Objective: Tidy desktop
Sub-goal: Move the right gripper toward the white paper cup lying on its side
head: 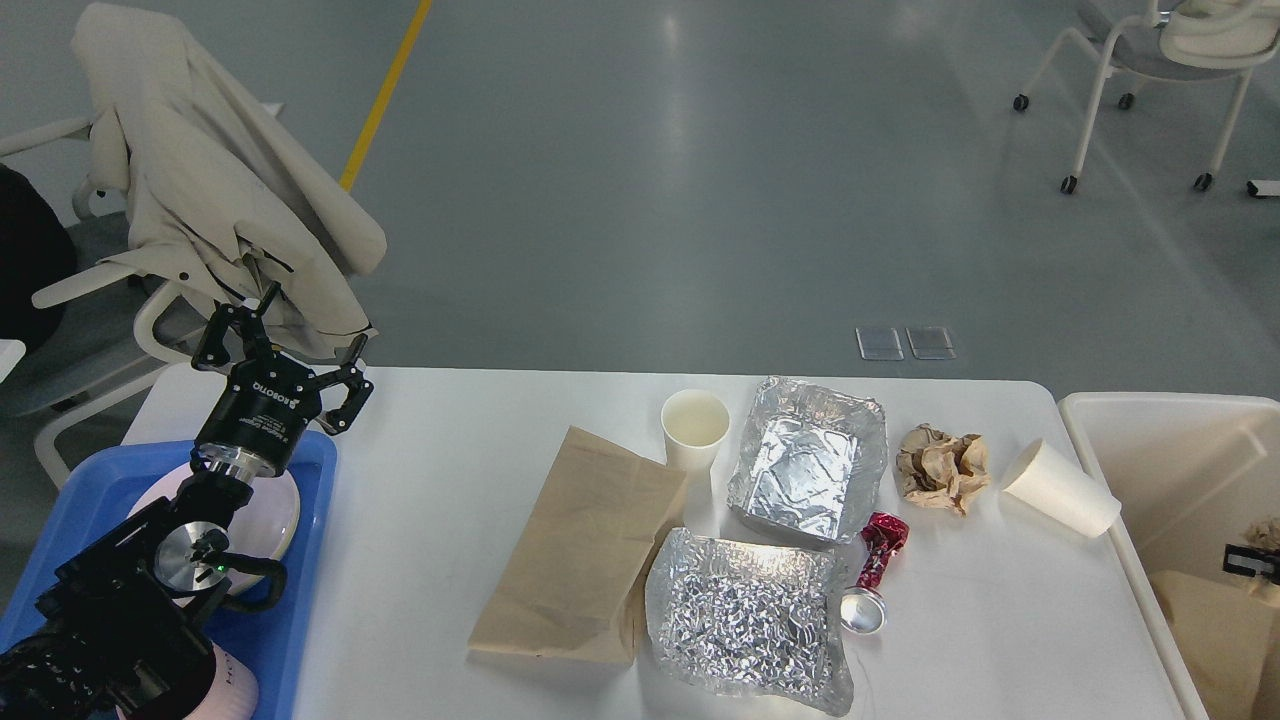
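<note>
The white desktop (440,520) bears a flat brown paper bag (585,545), an upright paper cup (694,428), a foil tray (810,458), a crumpled foil sheet (745,610), a crushed red can (873,575), a crumpled brown paper ball (940,465) and a paper cup (1060,488) lying on its side. My left gripper (290,345) is open and empty above the table's left rear, over the blue tray's far edge. Only a small black part of my right gripper (1250,560) shows at the right edge, down in the cream bin (1130,430), next to a bit of brown paper (1266,532).
A blue tray (60,500) at the left holds a pink plate (285,510), and a pink cup (235,690) stands at its near end. Brown paper (1195,600) lies in the bin. A chair with a draped jacket (210,190) stands behind the table's left corner.
</note>
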